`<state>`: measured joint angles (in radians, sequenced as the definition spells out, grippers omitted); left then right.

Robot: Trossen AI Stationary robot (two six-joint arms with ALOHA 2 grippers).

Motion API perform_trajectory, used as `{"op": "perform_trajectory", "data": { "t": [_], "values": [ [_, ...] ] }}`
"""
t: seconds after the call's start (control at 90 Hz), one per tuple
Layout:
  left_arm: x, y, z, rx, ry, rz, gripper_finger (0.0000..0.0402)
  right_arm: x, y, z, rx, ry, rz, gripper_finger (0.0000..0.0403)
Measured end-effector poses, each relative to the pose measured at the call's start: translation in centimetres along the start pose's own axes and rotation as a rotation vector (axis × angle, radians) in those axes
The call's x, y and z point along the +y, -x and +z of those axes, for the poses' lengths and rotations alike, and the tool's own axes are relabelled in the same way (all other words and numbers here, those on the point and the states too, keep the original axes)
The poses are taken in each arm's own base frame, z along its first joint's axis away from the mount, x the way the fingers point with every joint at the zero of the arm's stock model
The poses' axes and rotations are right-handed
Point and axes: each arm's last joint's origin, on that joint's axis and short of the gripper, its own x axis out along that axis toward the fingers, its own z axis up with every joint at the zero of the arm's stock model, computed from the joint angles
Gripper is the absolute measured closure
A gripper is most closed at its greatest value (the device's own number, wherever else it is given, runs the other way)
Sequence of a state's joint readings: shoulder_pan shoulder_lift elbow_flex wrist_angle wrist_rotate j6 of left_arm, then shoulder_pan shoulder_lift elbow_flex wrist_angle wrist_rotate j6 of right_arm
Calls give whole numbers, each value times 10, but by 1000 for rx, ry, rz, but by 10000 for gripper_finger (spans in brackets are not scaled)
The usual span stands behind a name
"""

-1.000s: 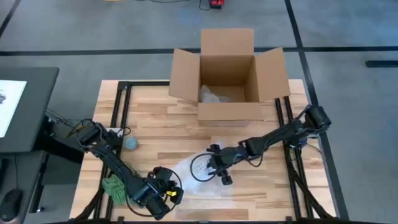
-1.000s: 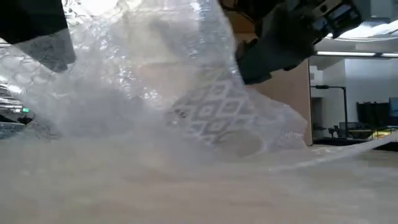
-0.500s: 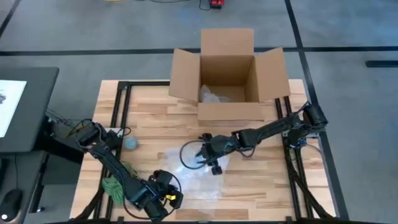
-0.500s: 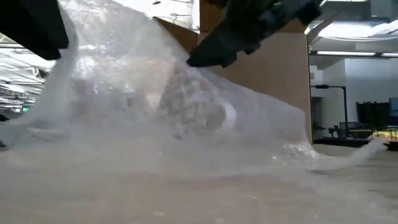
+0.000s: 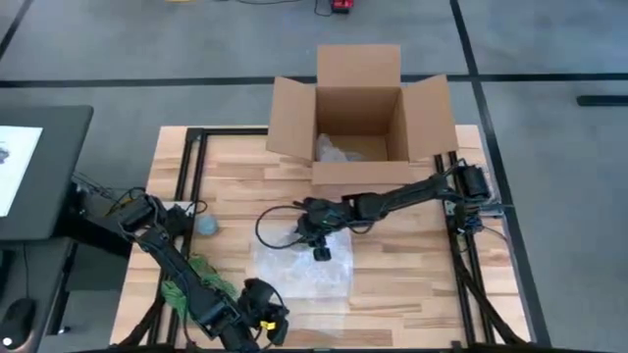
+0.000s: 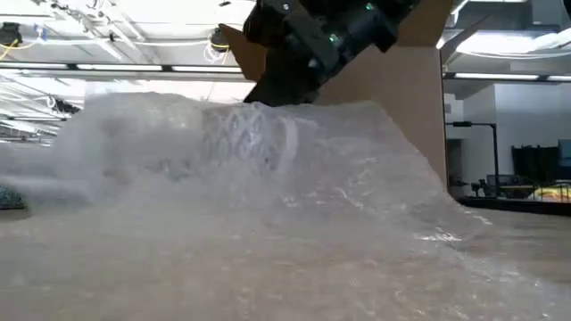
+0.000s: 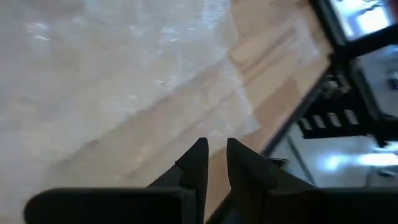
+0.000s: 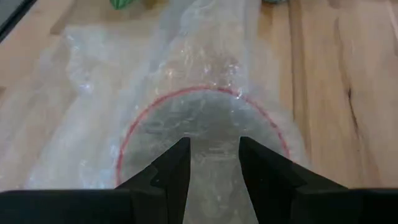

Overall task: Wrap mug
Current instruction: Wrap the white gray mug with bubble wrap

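Observation:
The mug [image 6: 254, 143], pale with a diamond pattern and a red rim [image 8: 199, 93], lies on its side mid-table under a clear bubble wrap sheet [image 5: 299, 275]. The wrap is draped over the mug and spreads flat toward the near edge. My right gripper [image 5: 312, 235] is over the wrapped mug with its fingers partly open. My left gripper [image 5: 263, 319] hovers at the table's near edge, just beyond the wrap's near corner [image 7: 239, 118]. Its fingers stand a narrow gap apart with nothing between them. My right gripper comes slanting down from the table's right and far side. Its fingertips [image 8: 177, 158] are on the bubble wrap that covers the mug's open end, inside the red rim's circle. I cannot tell whether they pinch the wrap or only press on it. The mug rests on the table.
An open cardboard box [image 5: 358, 118] stands at the far middle with a bubble-wrapped item [image 5: 339, 152] inside. A green bundle [image 5: 182, 289] and a small grey-blue object [image 5: 206, 226] lie at the left. Bare wood shows to the right of the wrap.
My right gripper has moved toward the table's left and far side, carrying the mug along under the wrap. The wrap's raised left part has dropped over the mug and now lies low. My left gripper has drawn back toward the near edge, clear of the wrap.

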<state>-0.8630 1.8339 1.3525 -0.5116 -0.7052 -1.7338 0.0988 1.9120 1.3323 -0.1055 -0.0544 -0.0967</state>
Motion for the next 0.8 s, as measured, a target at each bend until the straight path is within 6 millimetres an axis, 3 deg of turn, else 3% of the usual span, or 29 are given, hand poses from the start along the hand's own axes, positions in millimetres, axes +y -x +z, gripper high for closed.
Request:
{"op": "perform_trajectory", "data": {
  "t": [0.144, 0.267, 0.411, 0.5, 0.556, 0.7, 0.8],
  "values": [
    [-9, 1, 2, -91, -20, -80, 362, 4, 22, 14, -12, 22, 7, 275],
    [-4, -3, 11, -256, -81, -37, 362, 11, 45, 18, 25, 35, 23, 275],
    [6, -6, 33, -577, -152, 40, 362, 23, 63, 11, 85, 51, 49, 275],
    [13, -4, 49, -774, -194, 66, 365, 26, 61, -4, 120, 44, 56, 275],
    [20, -5, 58, -804, -221, 108, 371, 26, 55, -16, 157, 23, 39, 275],
    [46, -21, 86, -658, -162, 347, 396, 22, 36, -46, 192, -23, -14, 275],
    [66, -37, 92, -584, -120, 458, 398, 21, 25, -60, 185, -68, -24, 275]
  ]
}}
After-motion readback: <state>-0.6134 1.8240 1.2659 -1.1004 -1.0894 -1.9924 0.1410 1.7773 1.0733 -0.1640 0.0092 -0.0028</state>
